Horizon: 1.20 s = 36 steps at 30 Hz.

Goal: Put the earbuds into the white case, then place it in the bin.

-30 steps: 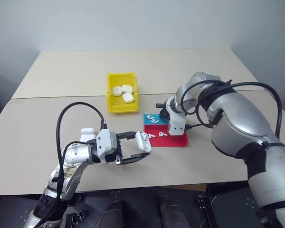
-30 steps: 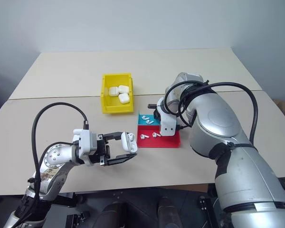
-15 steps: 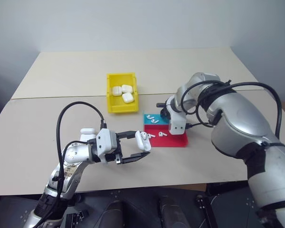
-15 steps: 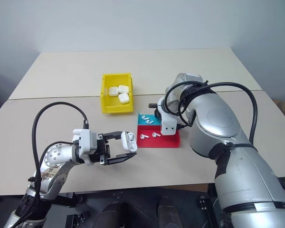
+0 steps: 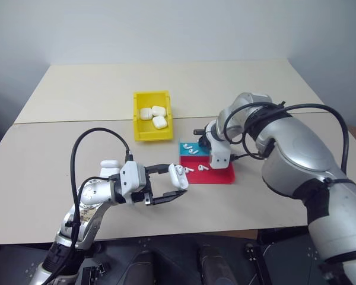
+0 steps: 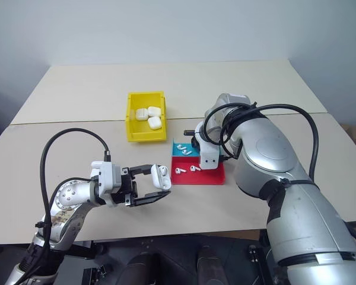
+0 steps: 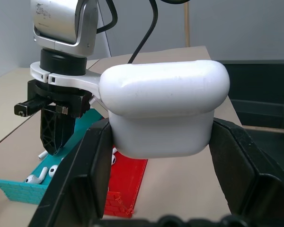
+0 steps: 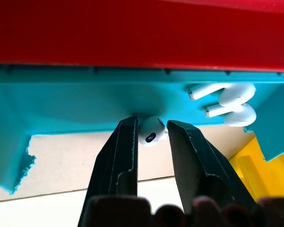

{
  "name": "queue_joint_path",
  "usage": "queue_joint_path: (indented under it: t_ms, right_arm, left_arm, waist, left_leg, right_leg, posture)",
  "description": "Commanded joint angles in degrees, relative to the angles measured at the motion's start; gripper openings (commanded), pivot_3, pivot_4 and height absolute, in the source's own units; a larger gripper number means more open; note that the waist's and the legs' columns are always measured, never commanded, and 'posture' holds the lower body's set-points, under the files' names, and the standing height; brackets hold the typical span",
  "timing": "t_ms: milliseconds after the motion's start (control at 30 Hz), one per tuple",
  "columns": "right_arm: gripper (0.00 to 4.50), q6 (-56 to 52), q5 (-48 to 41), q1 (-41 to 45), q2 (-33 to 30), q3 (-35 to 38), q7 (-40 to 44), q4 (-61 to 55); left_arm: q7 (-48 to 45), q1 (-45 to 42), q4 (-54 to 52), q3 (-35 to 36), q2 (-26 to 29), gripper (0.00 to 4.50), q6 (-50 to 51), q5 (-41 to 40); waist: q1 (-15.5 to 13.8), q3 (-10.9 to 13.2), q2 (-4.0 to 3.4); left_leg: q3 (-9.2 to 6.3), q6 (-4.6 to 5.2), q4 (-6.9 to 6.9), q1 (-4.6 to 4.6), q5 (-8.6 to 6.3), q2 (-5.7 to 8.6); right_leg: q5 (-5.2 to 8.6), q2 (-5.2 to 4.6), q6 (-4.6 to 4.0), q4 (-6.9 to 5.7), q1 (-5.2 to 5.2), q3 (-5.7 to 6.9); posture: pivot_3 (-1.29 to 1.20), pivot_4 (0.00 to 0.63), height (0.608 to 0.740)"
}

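Your left gripper [image 5: 173, 185] is clamped on the small glossy white plastic case [image 5: 178, 176] — your right gripper [image 8: 151, 130] straddles 1 tiny white earbud [image 8: 150, 130], jaws nearly closed.

My right tool [image 8: 151, 130] straddles one earbud [image 8: 150, 130] at the blue tray's [image 8: 75, 101] edge; two more earbuds [image 8: 232, 104] lie nearby.

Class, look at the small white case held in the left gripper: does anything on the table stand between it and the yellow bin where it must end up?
Nothing visible does. The glossy white plastic case sits clamped in the left gripper, above bare tabletop. The yellow rectangular plastic bin lies beyond it, with only bare table between. The blue-and-red tray and the right gripper lie off to the right.
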State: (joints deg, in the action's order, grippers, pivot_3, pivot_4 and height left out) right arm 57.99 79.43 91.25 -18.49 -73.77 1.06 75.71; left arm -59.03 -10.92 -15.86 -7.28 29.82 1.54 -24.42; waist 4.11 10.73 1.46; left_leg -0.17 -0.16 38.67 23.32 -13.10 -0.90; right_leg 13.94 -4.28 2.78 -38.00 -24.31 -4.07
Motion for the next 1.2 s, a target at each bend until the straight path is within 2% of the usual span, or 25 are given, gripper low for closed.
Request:
queue_joint_path:
  t_ms: [33, 133, 400, 567, 667, 733, 767, 833, 967, 1067, 1200]
  right_arm:
    - [0.95, -1.2, 0.7, 0.2, -0.1, -0.4, -0.8, 0.0]
    - [0.04, -1.4, 1.1, 0.2, -0.2, -0.6, -1.4, 0.0]
    - [0.01, -0.4, -0.4, 0.3, -0.5, 0.6, -0.4, 0.1]
    - [0.01, 3.9, -6.6, 1.7, -2.2, 5.9, 5.9, 0.7]
    - [0.01, 5.7, -16.3, 1.9, -3.8, 14.5, 18.6, 2.8]
    - [0.01, 3.7, -26.3, 0.7, -3.6, 23.4, 33.0, 5.1]
    - [0.01, 0.5, -32.8, -0.2, -3.0, 29.4, 43.0, 6.3]
    - [0.01, -4.1, -40.1, -1.6, -2.9, 36.1, 54.1, 6.0]
    - [0.01, -17.3, -47.4, -3.7, -2.1, 43.7, 65.5, 2.8]
    - [0.01, -23.4, -50.3, -4.5, -1.4, 46.6, 71.3, 1.3]
    - [0.89, -26.8, -52.8, -5.0, 0.3, 48.7, 76.3, -0.2]
  left_arm:
    - [0.2, 0.0, -1.8, 0.8, -0.1, 2.76, -1.1, 0.0]
    - [0.3, 0.0, -1.9, 0.7, -0.1, 2.76, -1.0, 0.0]
    - [0.1, -0.1, -1.6, 0.8, -0.1, 2.76, -1.1, 0.1]
    - [0.2, -0.2, -1.6, 0.8, -0.2, 2.76, -1.2, 0.1]
    - [0.4, 0.0, -1.8, 1.1, -0.2, 2.76, -1.1, -0.1]
    - [0.4, 0.1, -1.8, 1.3, -0.1, 2.76, -0.9, -0.3]
    - [0.3, 0.2, -1.9, 1.4, 0.0, 2.76, -0.7, -0.4]
    - [0.0, 0.6, -1.9, 1.7, 0.4, 2.76, -0.5, -0.8]
    - [-2.1, 2.1, -2.1, 2.2, 2.5, 2.76, -0.3, -1.2]
    - [-3.7, 3.4, -1.7, 2.4, 4.2, 2.76, -1.4, -0.8]
    - [-3.7, 4.0, -1.8, 2.9, 4.8, 2.76, -1.1, -0.9]
  waist:
    - [0.0, 0.0, 0.00]
    - [0.0, 0.0, 0.00]
    - [0.0, 0.0, 0.00]
    - [0.0, 0.0, 0.00]
    - [0.0, 0.0, 0.01]
    - [0.0, 0.0, 0.01]
    - [0.1, 0.0, 0.01]
    - [0.3, 0.0, 0.01]
    - [0.1, 0.0, 0.01]
    - [0.0, 0.0, -0.02]
    - [0.0, 0.0, -0.02]
  left_leg:
    - [0.00, 0.00, 0.00, 0.00, 0.00, 0.00]
    - [0.00, 0.00, 0.00, 0.00, 0.00, 0.00]
    - [0.00, 0.00, 0.00, 0.00, 0.00, 0.00]
    - [0.00, 0.00, 0.00, 0.01, 0.00, 0.00]
    - [0.00, 0.00, 0.00, 0.01, 0.00, 0.00]
    - [0.00, 0.00, 0.00, -0.01, 0.00, -0.01]
    - [-0.01, 0.00, 0.00, -0.02, 0.00, -0.02]
    - [0.00, 0.00, 0.00, -0.08, 0.00, -0.07]
    - [-0.12, 0.00, 0.00, -0.13, 0.00, -0.08]
    - [-0.24, 0.00, 0.00, -0.08, 0.00, -0.07]
    - [-0.20, 0.00, 0.00, -0.05, 0.00, -0.06]
  right_leg:
    - [0.00, 0.00, 0.00, 0.00, 0.00, 0.00]
    - [0.00, 0.00, 0.00, 0.00, 0.00, 0.00]
    - [0.00, 0.00, 0.00, 0.00, 0.00, 0.00]
    - [0.00, 0.00, 0.00, 0.01, 0.00, 0.00]
    - [0.00, 0.00, 0.00, 0.03, 0.03, 0.01]
    - [0.00, 0.00, 0.00, 0.04, 0.07, 0.01]
    - [0.00, 0.00, 0.01, 0.05, 0.09, 0.02]
    - [0.00, 0.03, 0.01, 0.07, 0.17, 0.02]
    - [-0.01, 0.02, 0.01, 0.03, 0.22, 0.05]
    - [0.00, 0.02, 0.00, 0.02, 0.14, 0.04]
    - [0.00, 0.02, 0.01, 0.05, 0.13, 0.05]
  posture:
    - [0.00, 0.150, 0.740]
    - [0.00, 0.150, 0.740]
    - [0.00, 0.150, 0.740]
    - [0.00, 0.150, 0.740]
    - [0.00, 0.150, 0.740]
    - [0.00, 0.150, 0.740]
    - [0.00, 0.150, 0.740]
    - [0.00, 0.150, 0.740]
    - [0.00, 0.150, 0.740]
    - [0.00, 0.150, 0.740]
    - [0.00, 0.150, 0.740]
